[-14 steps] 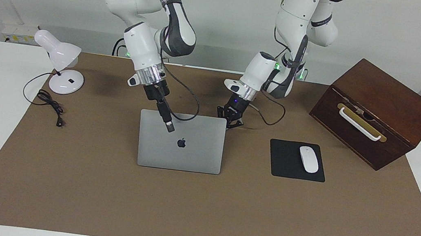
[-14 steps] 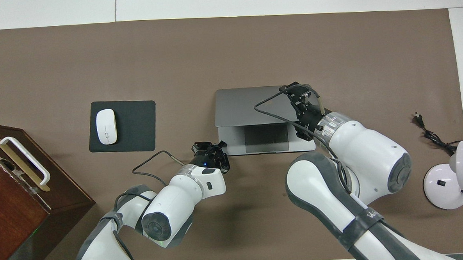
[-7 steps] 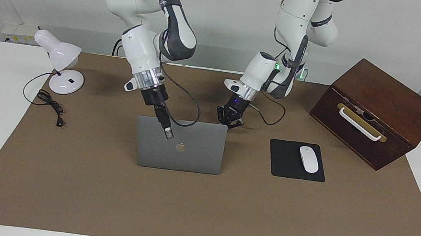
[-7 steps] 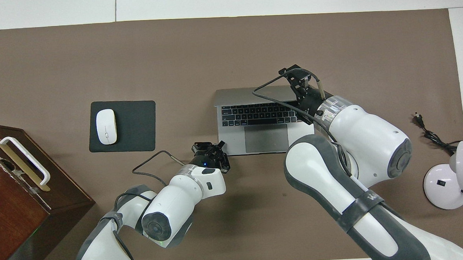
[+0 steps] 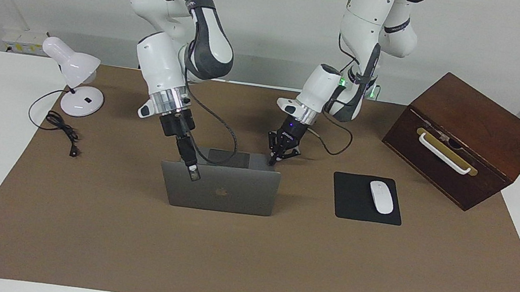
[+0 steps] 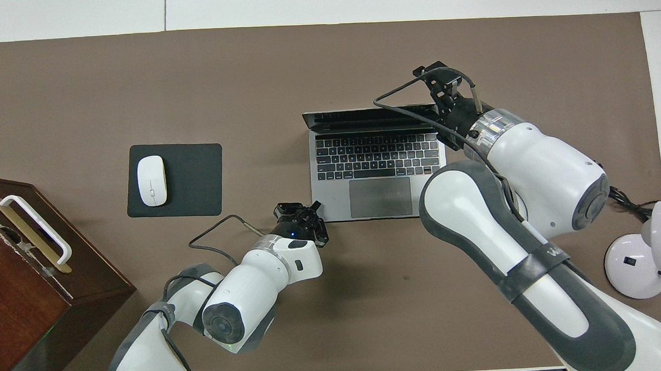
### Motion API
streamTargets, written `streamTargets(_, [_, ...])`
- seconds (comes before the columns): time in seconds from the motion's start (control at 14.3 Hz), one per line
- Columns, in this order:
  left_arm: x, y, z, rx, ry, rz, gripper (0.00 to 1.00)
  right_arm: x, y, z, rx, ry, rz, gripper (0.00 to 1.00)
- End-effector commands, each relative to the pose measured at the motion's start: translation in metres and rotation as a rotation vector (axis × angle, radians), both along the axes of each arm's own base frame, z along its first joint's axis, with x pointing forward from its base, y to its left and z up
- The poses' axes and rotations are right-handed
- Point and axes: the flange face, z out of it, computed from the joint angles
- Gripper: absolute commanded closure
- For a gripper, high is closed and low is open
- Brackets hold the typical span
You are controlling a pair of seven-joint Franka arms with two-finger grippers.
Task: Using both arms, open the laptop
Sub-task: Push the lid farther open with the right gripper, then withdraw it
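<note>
arms: two, glossy white jointed shells | panels: dark-grey, elongated | wrists: silver rings | cables: black, looping from wrists | straps: dark bands round forearm | lights: small green glow at joints | left end effector (image 5: 274,161): black | right end effector (image 5: 193,172): black

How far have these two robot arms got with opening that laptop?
Mostly done: the laptop has its lid up, with keyboard and trackpad showing in the overhead view. In hand: the right gripper is at the lid's top edge, while the left gripper, shut, presses at the base's corner nearest the robots. Left: perhaps tilting the lid a little further, then letting go.
</note>
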Motion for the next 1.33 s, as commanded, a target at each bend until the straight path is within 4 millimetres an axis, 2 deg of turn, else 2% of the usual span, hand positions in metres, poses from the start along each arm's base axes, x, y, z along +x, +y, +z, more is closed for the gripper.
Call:
streamTargets(0.0, [0.010, 0.001, -0.020, 0.023, 0.003, 0.000, 1.00, 0.020, -0.008, 0.011, -0.008, -0.049, -0.004, 0.00])
streamTargets(0.28, [0.010, 0.000, -0.019, 0.022, 0.001, -0.002, 1.00, 0.040, -0.008, 0.009, -0.008, -0.067, -0.005, 0.00])
streamTargets(0.56, [0.009, 0.000, -0.019, 0.022, 0.001, -0.005, 1.00, 0.045, -0.016, 0.010, -0.003, -0.070, -0.018, 0.00])
streamTargets(0.7, [0.010, 0.000, -0.020, 0.023, 0.003, -0.003, 1.00, 0.044, -0.010, 0.010, 0.005, -0.065, -0.018, 0.00])
streamTargets(0.98, [0.010, 0.001, -0.020, 0.023, 0.002, -0.002, 1.00, 0.019, -0.003, 0.032, 0.052, -0.048, -0.008, 0.00])
streamTargets(1.26, [0.010, 0.001, -0.020, 0.021, 0.004, 0.001, 1.00, -0.013, -0.002, 0.072, 0.103, -0.061, -0.001, 0.00])
